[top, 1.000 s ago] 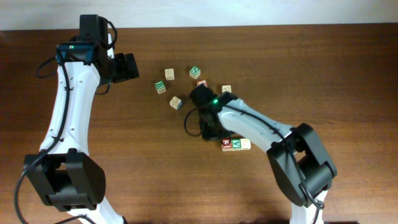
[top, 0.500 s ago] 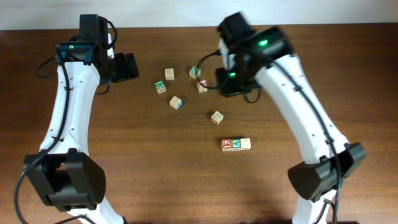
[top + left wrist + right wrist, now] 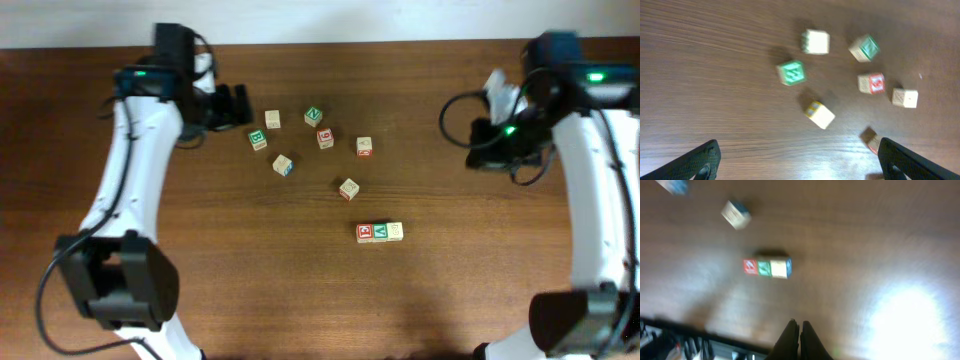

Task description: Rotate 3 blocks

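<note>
Blocks lie loose in the middle of your table, ten small wood cubes.

Start at the left. Your left gripper hangs just left of them, with its two fingers spread wide and nothing between them. Near it sits a green block, turned a little so its sides do not line up with the table edge. Just behind that is a plain pale block. In front of those two is a block with a blue side, also turned.

Next comes a green-topped block, turned like a diamond. A red block sits close in front of it, but they do not touch. To the right is another block with red on it. Nearer to you, one lone block sits turned as well.

Nearer again, three blocks touch in a short row: red, green, then pale. The long way of the row runs left to right, straight with the front of the table.

Far to the right, well apart from every block, your right gripper hangs over bare wood. Its fingers are pressed together and hold nothing.

The table is dark brown wood with thin grain lines. A bright patch of light shines on it in the right wrist view. A pale strip runs along the far edge.
</note>
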